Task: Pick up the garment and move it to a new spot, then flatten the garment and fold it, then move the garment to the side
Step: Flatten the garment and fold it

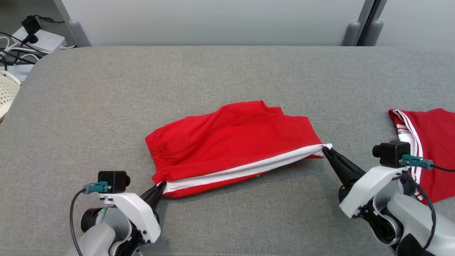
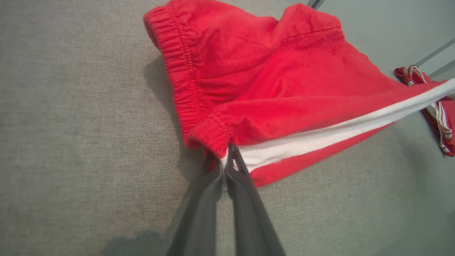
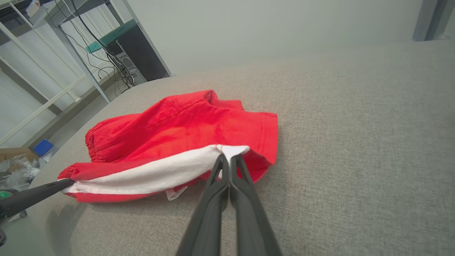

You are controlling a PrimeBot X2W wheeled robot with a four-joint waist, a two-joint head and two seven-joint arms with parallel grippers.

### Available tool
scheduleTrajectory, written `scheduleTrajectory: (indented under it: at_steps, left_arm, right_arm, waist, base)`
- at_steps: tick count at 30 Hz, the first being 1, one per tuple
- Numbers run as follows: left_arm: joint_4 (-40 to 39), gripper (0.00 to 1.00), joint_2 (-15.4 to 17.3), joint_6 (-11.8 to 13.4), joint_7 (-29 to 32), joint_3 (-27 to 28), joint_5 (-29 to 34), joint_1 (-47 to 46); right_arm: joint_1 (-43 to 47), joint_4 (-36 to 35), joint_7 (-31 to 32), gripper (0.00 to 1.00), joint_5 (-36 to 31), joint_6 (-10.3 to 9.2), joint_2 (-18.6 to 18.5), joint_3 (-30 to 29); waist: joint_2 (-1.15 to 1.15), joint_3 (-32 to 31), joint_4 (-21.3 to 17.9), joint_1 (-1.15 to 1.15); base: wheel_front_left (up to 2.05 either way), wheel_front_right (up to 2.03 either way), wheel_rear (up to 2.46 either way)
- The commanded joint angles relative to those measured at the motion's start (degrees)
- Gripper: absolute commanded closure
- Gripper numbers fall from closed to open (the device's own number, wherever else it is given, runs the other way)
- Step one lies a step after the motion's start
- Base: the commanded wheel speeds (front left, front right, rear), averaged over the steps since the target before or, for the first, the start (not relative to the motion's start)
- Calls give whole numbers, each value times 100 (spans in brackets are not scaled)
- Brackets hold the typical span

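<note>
The garment (image 1: 234,138) is a pair of red shorts with a white side stripe, lying across the middle of the grey table (image 1: 227,71). My left gripper (image 1: 160,186) is shut on its elastic waistband corner at the stripe's left end, seen close in the left wrist view (image 2: 224,154). My right gripper (image 1: 326,148) is shut on the hem corner at the stripe's right end (image 3: 227,158). The stripe edge (image 3: 160,174) is stretched taut between the two grippers and lifted slightly, while the rest of the shorts (image 2: 270,78) rests rumpled on the table.
A second red garment with white stripes (image 1: 432,142) lies at the table's right edge, behind my right wrist. A power strip with cables (image 1: 39,37) and a white basket (image 1: 7,92) sit beyond the left edge. A wall runs behind the table.
</note>
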Motion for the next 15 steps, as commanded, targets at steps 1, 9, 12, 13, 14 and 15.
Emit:
scheduleTrajectory:
  at_steps: [1,9,12,13,14,15]
  left_arm:
    - [-130,100,274,-14,-11,69,-211,-132]
    - [-384,100,497,-14,-89,-545,-1093,58]
    - [-449,100,607,-14,-175,-748,-1306,153]
    - [-451,100,634,-14,-201,-813,-1361,186]
    - [-448,100,660,-14,-240,-869,-1408,212]
    - [-450,100,677,-14,-275,-916,-1473,247]
  right_arm:
    - [105,-54,-65,100,114,0,-82,31]
    - [302,-148,-78,100,109,0,93,-37]
    - [474,-212,-78,100,70,0,166,10]
    - [524,-227,-79,100,67,0,181,26]
    - [568,-243,-79,100,69,0,194,33]
    - [615,-263,-79,100,79,0,203,50]
  waist:
    - [0,13,-5,0]
    - [0,-85,-107,0]
    - [0,-195,-113,0]
    - [0,-238,-115,0]
    - [0,-279,-117,0]
    - [0,-320,-117,0]
  base:
    - [0,0,0]
    - [0,0,0]
    - [0,0,0]
    - [0,0,0]
    - [0,0,0]
    - [0,0,0]
